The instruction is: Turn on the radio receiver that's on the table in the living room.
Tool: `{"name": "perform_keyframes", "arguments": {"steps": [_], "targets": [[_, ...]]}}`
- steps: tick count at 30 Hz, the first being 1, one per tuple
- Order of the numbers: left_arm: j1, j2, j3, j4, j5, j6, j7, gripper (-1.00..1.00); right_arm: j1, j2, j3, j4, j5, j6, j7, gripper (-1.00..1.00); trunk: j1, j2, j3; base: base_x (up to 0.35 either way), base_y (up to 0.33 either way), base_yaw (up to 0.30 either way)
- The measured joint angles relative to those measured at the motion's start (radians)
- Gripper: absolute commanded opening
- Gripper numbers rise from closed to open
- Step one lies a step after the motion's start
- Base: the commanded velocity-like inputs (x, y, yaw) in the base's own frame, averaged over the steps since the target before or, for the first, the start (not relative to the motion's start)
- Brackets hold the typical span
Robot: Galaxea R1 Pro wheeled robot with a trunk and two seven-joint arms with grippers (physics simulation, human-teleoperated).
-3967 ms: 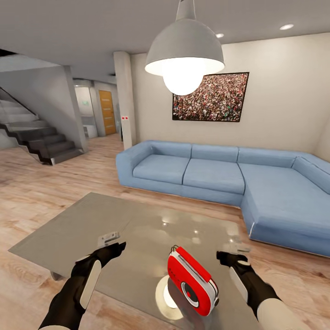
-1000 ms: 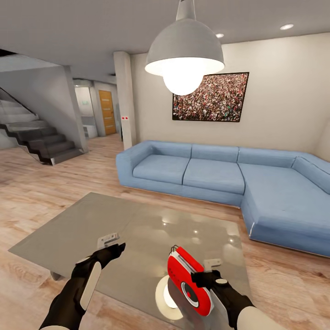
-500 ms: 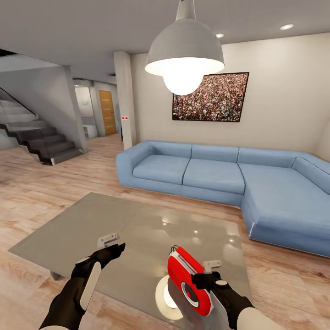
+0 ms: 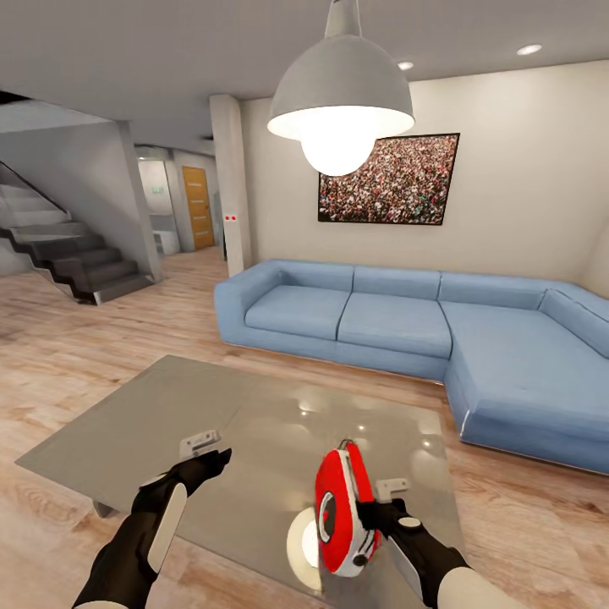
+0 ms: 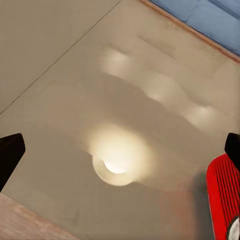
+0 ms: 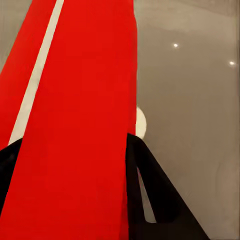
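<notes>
Head view: radio receiver (image 4: 342, 510) tilted on edge near tabletop (image 4: 169, 423) front edge | my right jaws (image 4: 370, 513) grip it, left jaws (image 4: 211, 457) spread, empty | risk: slipping, toppling off.

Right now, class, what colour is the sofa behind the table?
Light blue. The sofa shows best in the head view, beyond the table.

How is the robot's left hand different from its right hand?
The left end effector hangs over the bare table touching nothing, while the right end effector is at the red radio receiver. The left end effector's fingers are spread wide; the right's press the radio. Both have black fingers.
</notes>
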Motion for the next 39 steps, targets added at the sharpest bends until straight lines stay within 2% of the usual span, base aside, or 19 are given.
{"name": "perform_keyframes", "arguments": {"steps": [39], "targets": [[0.001, -0.002, 0.0, 0.0, 0.0, 0.0, 0.0, 1.0, 0.0, 0.0, 0.003, -0.003, 0.003, -0.013, 0.0, -1.0, 0.0, 0.0, 0.0, 0.0, 0.0, 0.0]]}}
